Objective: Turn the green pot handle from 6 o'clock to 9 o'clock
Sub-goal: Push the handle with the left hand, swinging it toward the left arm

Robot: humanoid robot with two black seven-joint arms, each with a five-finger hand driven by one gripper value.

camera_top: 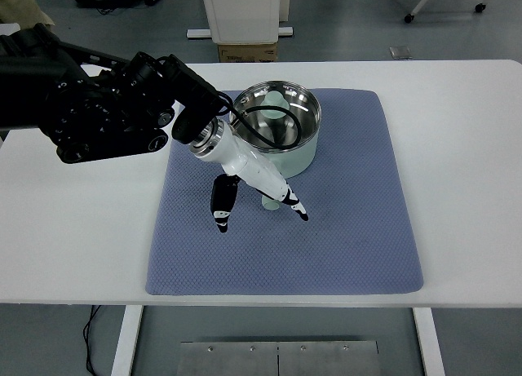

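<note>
A pale green pot (287, 157) with a shiny steel inside stands at the back of a blue-grey mat (326, 245). Its handle (268, 202) points toward the near edge, about 6 o'clock, and is mostly hidden under my hand. My left hand (262, 222), white with black fingertips, reaches in from the left over the pot's near side. Its thumb (220, 209) hangs left of the handle and its fingers (292, 203) lie to the handle's right. The fingers are spread and straddle the handle without closing on it.
The mat lies on a white table (465, 188). My black left arm (90, 107) crosses the table's back left. A cardboard box (248, 52) and a white cabinet (245, 13) stand on the floor beyond the far edge.
</note>
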